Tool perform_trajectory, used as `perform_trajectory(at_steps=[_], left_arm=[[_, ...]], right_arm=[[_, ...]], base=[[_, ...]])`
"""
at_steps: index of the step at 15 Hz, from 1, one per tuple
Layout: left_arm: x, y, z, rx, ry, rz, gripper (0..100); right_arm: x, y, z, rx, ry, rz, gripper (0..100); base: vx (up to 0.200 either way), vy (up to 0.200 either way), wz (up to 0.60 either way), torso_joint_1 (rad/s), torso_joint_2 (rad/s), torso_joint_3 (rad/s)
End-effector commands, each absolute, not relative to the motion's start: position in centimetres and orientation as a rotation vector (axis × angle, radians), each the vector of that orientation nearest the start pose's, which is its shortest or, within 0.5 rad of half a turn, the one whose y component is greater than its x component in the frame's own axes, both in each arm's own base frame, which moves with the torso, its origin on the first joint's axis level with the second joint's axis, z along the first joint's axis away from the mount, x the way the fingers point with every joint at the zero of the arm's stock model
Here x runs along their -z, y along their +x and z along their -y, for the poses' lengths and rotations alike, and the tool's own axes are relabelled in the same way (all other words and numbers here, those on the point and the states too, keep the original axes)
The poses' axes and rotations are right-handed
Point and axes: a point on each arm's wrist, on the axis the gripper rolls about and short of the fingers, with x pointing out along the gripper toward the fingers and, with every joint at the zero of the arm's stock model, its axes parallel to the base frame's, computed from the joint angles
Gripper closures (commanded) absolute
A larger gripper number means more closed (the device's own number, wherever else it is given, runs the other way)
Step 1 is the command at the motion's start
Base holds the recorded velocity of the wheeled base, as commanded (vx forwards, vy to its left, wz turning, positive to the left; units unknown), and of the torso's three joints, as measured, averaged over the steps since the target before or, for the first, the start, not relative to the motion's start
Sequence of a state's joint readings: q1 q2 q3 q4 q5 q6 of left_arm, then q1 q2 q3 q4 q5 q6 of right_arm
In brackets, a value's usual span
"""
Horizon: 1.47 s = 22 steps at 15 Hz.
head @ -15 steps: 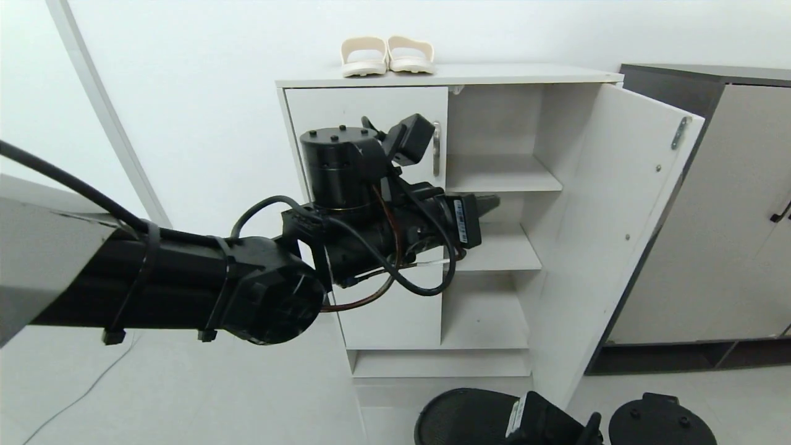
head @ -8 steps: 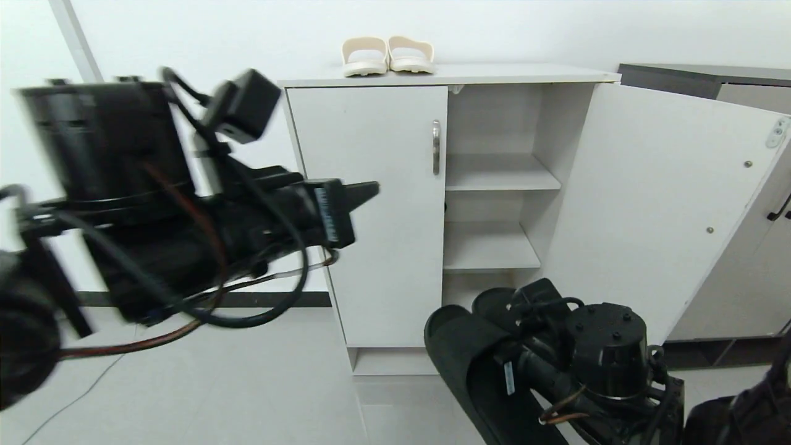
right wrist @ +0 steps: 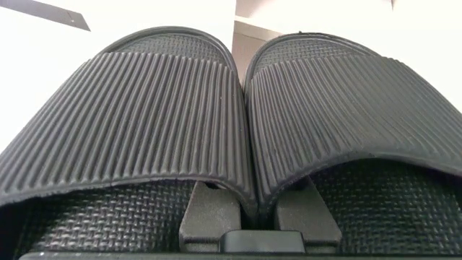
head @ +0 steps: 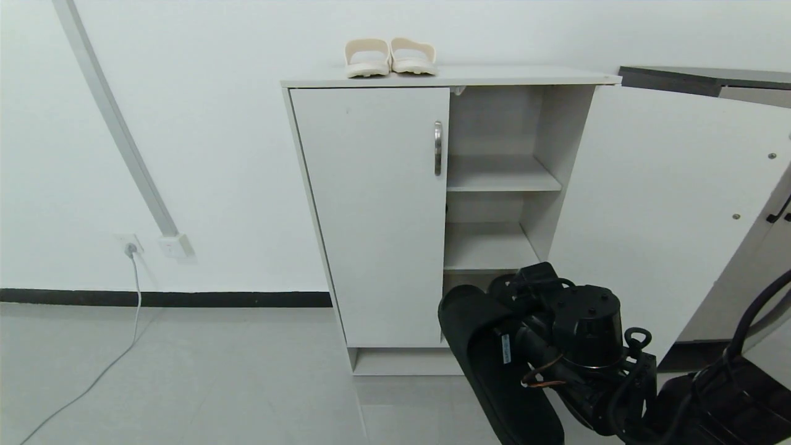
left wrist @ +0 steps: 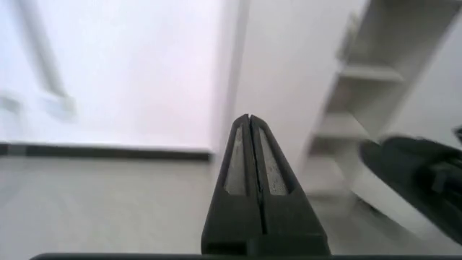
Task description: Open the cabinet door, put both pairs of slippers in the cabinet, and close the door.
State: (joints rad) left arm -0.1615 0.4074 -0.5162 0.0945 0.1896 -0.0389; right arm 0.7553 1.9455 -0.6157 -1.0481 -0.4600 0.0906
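The white cabinet [head: 371, 216] has its left door shut and its right door [head: 667, 210] swung wide open, baring two empty shelves [head: 494, 176]. A beige pair of slippers [head: 390, 57] lies on the cabinet top. My right gripper [head: 516, 347] is low in front of the open compartment, shut on a black pair of slippers [head: 494, 364]. In the right wrist view its fingers [right wrist: 209, 213] pinch the inner edges of the two black slippers [right wrist: 144, 108], held side by side. My left gripper [left wrist: 249, 162] is shut on nothing, left of the cabinet, with the black slippers [left wrist: 415, 173] off to its side.
A grey cabinet [head: 704, 79] stands behind the open door on the right. A wall socket with a cable [head: 130, 250] and a slanted conduit [head: 111, 117] are on the left wall. Bare grey floor [head: 185, 383] lies left of the cabinet.
My left arm has pulled back leftward out of the head view. The right door has swung wider open. My right arm has risen before the cabinet with the black slippers.
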Motion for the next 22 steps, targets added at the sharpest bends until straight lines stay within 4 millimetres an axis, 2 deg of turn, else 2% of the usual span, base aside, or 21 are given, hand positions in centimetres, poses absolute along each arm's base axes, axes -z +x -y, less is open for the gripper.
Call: perform_trajectory(at_steps=[1,4,6,8,9,10,14,16,19,22], left_arm=[[-13.1,-4.8,-0.5,-0.271,-0.009,0.048,100],[-9.3,-3.1,-0.5,-0.218,0.000,0.012,100],[-8.1,-2.3,-0.3,-0.138,0.007,0.056,100],[-7.7,-2.3,-0.3,-0.124,0.014,0.013,100],[-7.5,-2.3,0.0,-0.006,0.028,-0.005,100],[-7.6,-2.3,0.1,0.032,0.040,-0.001,100],[-7.5,-2.3,0.1,0.020,0.035,-0.003,100],[-7.6,-2.3,0.1,0.020,0.035,-0.001,100],[-7.6,-2.3,0.1,0.020,0.032,-0.001,100],[-7.6,-2.3,0.1,0.020,0.032,-0.001,100]], right_arm=[[-9.9,24.0,-21.3,-0.286,-0.072,-0.244,100],[-9.6,23.8,-21.2,-0.285,-0.080,-0.256,100],[-9.7,23.8,-21.2,-0.285,-0.079,-0.254,100],[-9.6,23.8,-21.2,-0.287,-0.080,-0.255,100],[-9.3,23.7,-21.4,-0.293,-0.085,-0.263,100],[-9.2,23.7,-21.5,-0.295,-0.089,-0.267,100],[-9.1,24.0,-21.7,-0.291,-0.078,-0.265,100],[-9.2,25.2,-22.7,-0.228,-0.005,-0.250,100],[-8.5,26.7,-24.5,-0.114,0.009,-0.250,100],[-8.9,27.6,-25.8,-0.068,0.024,-0.212,100]], base=[[0.000,0.000,0.00,0.000,0.00,0.000],[0.000,0.000,0.00,0.000,0.00,0.000],[0.000,0.000,0.00,0.000,0.00,0.000],[0.000,0.000,0.00,0.000,0.00,0.000],[0.000,0.000,0.00,0.000,0.00,0.000],[0.000,0.000,0.00,0.000,0.00,0.000],[0.000,0.000,0.00,0.000,0.00,0.000],[0.000,0.000,0.00,0.000,0.00,0.000],[0.000,0.000,0.00,0.000,0.00,0.000],[0.000,0.000,0.00,0.000,0.00,0.000]])
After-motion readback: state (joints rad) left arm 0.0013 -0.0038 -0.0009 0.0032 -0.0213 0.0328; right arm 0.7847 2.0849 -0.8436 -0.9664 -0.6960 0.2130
